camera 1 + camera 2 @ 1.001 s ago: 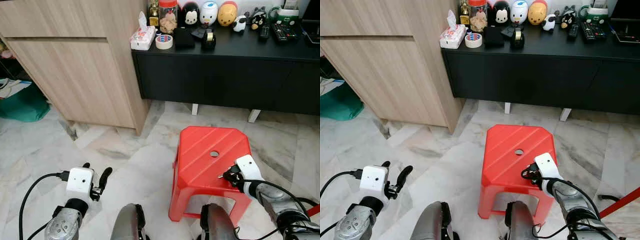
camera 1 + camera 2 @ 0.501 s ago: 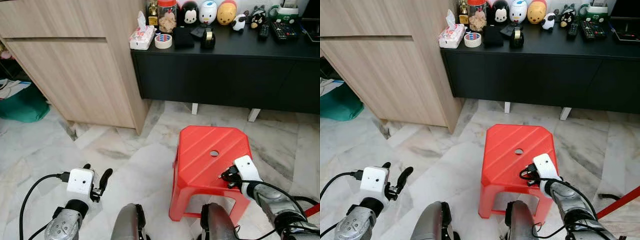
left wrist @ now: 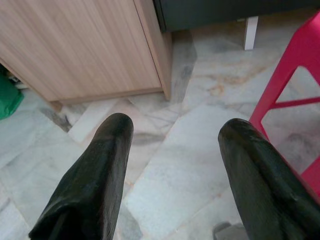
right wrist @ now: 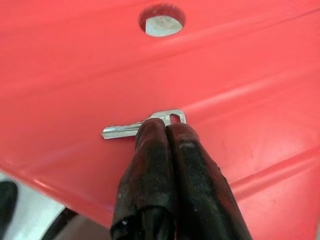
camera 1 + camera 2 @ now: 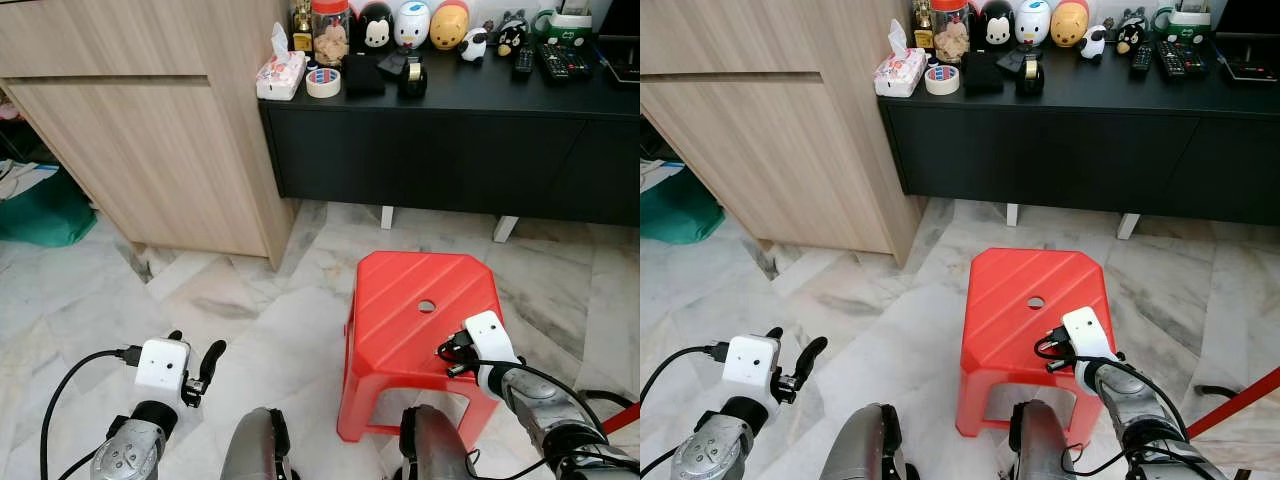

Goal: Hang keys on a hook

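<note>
The right gripper (image 4: pixel 165 131) has barely shifted over the red stool's (image 5: pixel 400 300) near right edge, its fingers clenched against the silver key (image 4: pixel 142 125), so lifting remains ahead.

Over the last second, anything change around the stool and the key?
Little. The right gripper has eased slightly left over the red stool, jaws shut on the key that lies on the seat. The whole view also shifted a bit, so the camera moved. The left gripper stays open and idle over the marble floor; the stool has not moved.
</note>
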`<state>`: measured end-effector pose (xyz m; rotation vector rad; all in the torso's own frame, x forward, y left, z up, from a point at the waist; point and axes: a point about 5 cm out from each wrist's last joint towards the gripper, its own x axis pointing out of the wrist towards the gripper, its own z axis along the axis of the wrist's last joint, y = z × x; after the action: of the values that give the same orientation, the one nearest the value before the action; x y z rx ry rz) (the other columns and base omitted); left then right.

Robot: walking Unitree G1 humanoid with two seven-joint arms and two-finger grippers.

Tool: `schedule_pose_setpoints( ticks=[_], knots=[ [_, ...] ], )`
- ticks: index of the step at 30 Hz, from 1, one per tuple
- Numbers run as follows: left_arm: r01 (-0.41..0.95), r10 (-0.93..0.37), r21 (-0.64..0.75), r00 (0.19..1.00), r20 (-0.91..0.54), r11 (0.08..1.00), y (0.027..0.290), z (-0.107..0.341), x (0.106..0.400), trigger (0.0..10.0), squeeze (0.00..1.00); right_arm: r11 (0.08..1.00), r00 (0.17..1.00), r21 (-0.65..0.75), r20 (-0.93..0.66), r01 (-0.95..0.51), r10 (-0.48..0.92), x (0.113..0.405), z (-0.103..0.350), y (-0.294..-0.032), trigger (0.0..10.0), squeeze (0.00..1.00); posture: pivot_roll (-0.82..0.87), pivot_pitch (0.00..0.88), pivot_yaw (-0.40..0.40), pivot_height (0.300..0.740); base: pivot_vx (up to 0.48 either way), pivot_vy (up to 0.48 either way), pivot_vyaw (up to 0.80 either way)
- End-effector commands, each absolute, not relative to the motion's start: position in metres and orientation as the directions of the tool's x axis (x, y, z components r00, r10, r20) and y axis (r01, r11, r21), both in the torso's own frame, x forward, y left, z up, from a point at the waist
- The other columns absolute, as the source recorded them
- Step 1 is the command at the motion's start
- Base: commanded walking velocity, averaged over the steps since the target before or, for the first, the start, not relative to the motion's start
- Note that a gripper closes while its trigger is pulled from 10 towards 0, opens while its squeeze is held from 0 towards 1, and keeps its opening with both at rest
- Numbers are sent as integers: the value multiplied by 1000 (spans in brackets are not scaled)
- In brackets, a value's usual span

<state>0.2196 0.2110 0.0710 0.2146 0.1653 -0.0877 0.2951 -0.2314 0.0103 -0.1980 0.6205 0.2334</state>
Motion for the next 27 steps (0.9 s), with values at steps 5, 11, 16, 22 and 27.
schedule_pose_setpoints(
  ticks=[5, 11, 16, 22, 27],
  knots=[
    [74, -25, 218, 976, -218, 973, 218, 55, 214, 10000, 0, 988, 876, -42, -470, -146, 110, 301, 17, -226, 0, 0, 75, 82, 71, 592, 0, 0, 0],
    [53, 3, 218, 969, -246, 975, 225, 43, 211, 10000, 0, 995, 950, 79, -302, -62, 83, 302, 26, -213, 0, 0, 62, 56, 59, 592, 0, 0, 0],
    [40, 19, 220, 965, -260, 975, 228, 35, 212, 10000, 0, 981, 979, 192, -205, 29, 11, 298, 31, -205, 10000, 0, 53, 34, 48, 592, 0, 0, 0],
    [30, 31, 209, 959, -282, 977, 228, 24, 212, 10000, 0, 982, 988, 166, -145, 85, -60, 286, 35, -194, 10000, 0, 39, 9, 38, 592, 0, 0, 0],
    [19, 42, 197, 953, -299, 980, 226, 13, 211, 10000, 0, 988, 990, 127, -117, 92, -78, 278, 37, -185, 10000, 0, 33, 0, 26, 592, 0, 0, 0]
  ],
)
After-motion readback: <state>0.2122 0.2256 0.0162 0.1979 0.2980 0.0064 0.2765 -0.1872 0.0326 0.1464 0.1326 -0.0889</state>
